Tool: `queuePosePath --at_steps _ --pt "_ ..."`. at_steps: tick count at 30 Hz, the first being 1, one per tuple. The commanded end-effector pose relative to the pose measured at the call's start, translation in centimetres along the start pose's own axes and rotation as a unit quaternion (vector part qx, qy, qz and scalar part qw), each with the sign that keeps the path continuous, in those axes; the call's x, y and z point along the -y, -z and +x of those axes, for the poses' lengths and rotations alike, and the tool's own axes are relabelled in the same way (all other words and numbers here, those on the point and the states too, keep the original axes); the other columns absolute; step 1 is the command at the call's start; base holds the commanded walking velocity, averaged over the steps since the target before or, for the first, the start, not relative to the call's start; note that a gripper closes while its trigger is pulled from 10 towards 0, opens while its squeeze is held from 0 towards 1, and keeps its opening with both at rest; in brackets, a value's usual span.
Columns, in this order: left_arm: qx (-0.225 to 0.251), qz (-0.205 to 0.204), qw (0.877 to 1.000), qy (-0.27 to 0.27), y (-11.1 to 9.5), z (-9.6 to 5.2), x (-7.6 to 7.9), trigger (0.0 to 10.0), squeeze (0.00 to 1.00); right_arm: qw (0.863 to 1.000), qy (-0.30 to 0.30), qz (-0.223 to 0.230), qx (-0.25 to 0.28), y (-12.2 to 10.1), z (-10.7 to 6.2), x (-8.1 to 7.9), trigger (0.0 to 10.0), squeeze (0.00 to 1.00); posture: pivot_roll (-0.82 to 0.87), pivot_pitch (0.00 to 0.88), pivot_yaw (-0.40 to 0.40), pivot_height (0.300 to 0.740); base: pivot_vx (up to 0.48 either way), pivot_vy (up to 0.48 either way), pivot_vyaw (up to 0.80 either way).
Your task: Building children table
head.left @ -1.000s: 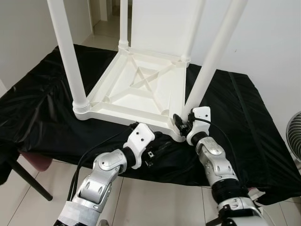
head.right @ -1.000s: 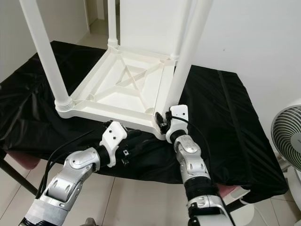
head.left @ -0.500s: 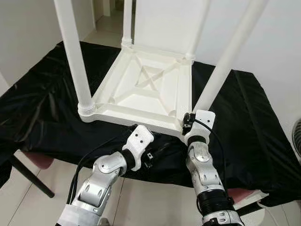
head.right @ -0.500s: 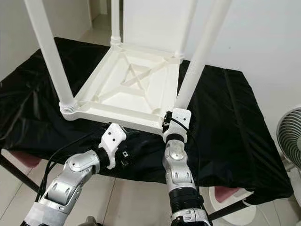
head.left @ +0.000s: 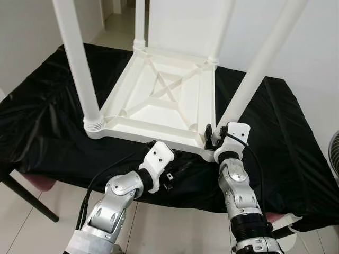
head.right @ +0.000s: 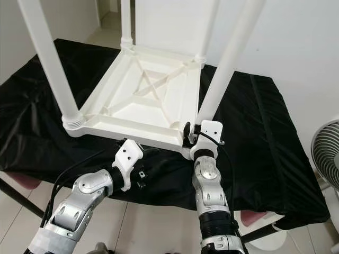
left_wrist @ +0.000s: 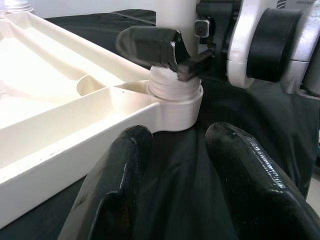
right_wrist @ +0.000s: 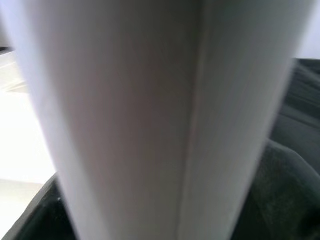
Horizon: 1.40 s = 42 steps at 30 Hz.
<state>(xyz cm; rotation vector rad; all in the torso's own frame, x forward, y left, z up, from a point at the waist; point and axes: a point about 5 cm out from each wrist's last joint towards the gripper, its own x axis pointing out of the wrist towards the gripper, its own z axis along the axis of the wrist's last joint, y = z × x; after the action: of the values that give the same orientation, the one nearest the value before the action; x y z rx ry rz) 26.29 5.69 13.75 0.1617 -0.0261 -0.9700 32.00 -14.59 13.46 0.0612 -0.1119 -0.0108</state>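
A white plastic children's table (head.left: 164, 100) lies upside down on a black cloth (head.left: 42, 121), with its legs pointing up. My right gripper (head.left: 214, 136) is open around the base of the near right leg (head.left: 254, 69), just above its screw socket (left_wrist: 175, 102). One black finger (left_wrist: 150, 42) of that gripper is beside the leg's threaded end. The leg (right_wrist: 150, 120) stands very close in the right wrist view. My left gripper (left_wrist: 180, 135) rests open on the cloth just in front of that corner, with nothing between its fingers (left_wrist: 120, 185).
The cloth-covered surface ends close to my arms, with tiled floor below. A fan (head.right: 326, 153) stands at the far right. A dark support leg (head.left: 26, 201) and a pink object (head.left: 37, 182) sit under the left side. A white wall is behind.
My right forearm has swung left, then partly back, while its gripper stays at the leg base. The head camera has shifted a little. The left arm has hardly moved.
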Motion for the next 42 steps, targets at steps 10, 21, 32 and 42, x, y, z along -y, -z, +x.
queuePosePath --at_steps 10,21,32,42 --pt "0.001 0.005 1.0 -0.014 -0.3 0.2 -0.2 10.0 0.0 0.956 -0.289 -0.038 -0.037 -0.3 0.0 1.3 10.0 0.0 0.13 0.022 -0.081 0.74 0.0 0.0 0.0" --pt "0.003 0.011 1.0 -0.019 -0.6 0.2 -0.6 10.0 0.0 0.917 -0.389 -0.073 -0.042 -1.2 2.2 1.8 1.6 0.0 0.15 0.017 -0.081 0.74 0.0 0.0 0.0" --pt "0.004 0.014 1.0 -0.008 -0.4 0.0 -0.2 10.0 0.0 0.902 -0.419 -0.072 -0.076 -0.7 2.5 2.7 0.0 0.0 0.14 0.029 -0.099 0.74 0.0 0.0 0.0" --pt "0.007 0.019 1.0 -0.005 -0.5 0.3 -0.4 10.0 0.0 0.927 -0.36 -0.058 -0.085 0.4 2.9 2.7 0.0 0.0 0.14 0.035 -0.104 0.74 0.0 0.0 0.0"
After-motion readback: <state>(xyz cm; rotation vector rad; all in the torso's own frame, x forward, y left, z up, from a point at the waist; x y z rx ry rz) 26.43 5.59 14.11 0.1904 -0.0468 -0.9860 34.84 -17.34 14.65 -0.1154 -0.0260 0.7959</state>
